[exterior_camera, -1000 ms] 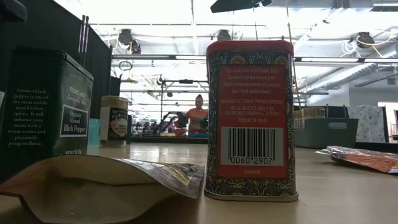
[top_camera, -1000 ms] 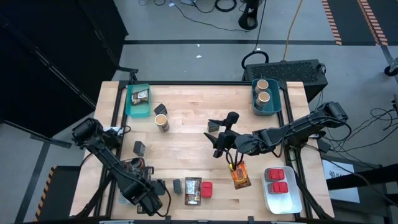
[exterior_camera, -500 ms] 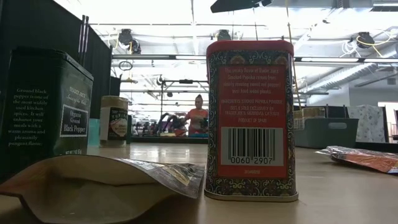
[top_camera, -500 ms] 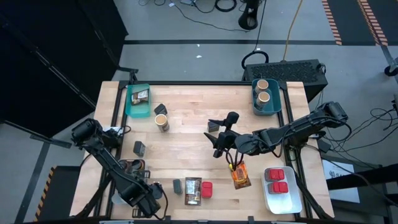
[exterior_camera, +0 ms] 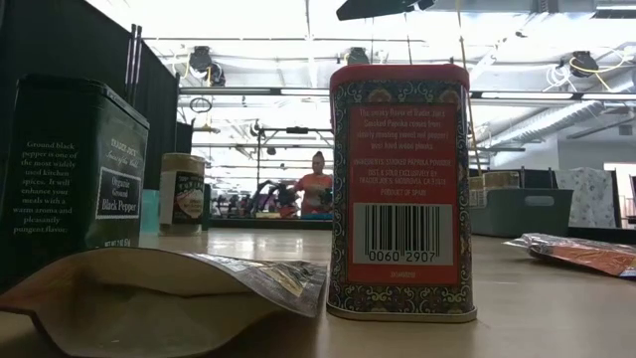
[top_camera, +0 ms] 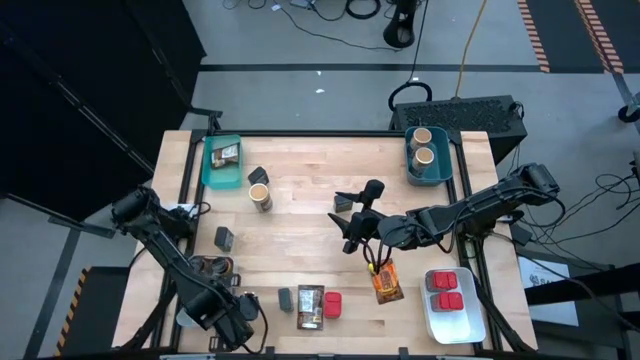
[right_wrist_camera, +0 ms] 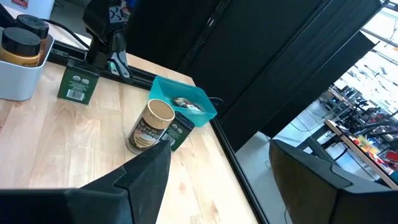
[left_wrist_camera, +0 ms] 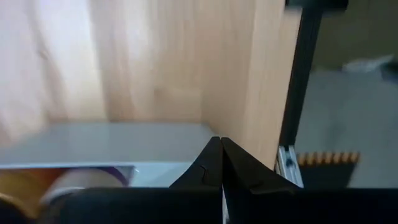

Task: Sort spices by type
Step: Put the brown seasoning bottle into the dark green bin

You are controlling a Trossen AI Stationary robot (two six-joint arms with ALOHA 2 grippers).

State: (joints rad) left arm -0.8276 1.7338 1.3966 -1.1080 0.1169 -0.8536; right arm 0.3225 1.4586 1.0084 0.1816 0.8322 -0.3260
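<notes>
Two dark arms work over the wooden table (top_camera: 300,215). Reaching in from the right edge toward the middle, the right gripper (top_camera: 356,232) is raised above the boards with its fingers (right_wrist_camera: 140,180) spread wide and nothing between them; just beside it on the near side lies an orange packet (top_camera: 387,282). Folded back at the table's near-left corner, the left gripper (left_wrist_camera: 221,163) has its fingers pressed tight together on nothing, poised over a white bin (left_wrist_camera: 112,140) there. At the far left, a teal bin (top_camera: 221,163) holds one dark printed container, with a tan cylinder (top_camera: 260,196) and a dark tin (top_camera: 257,176) standing just outside it. Across the table at the far right, a second teal bin (top_camera: 428,155) holds two tan cylinders. Near the right front corner, a white tray (top_camera: 452,308) holds two red tins. Along the near edge a dark tin, a brown packet (top_camera: 311,306) and a red tin (top_camera: 333,305) lie side by side.
</notes>
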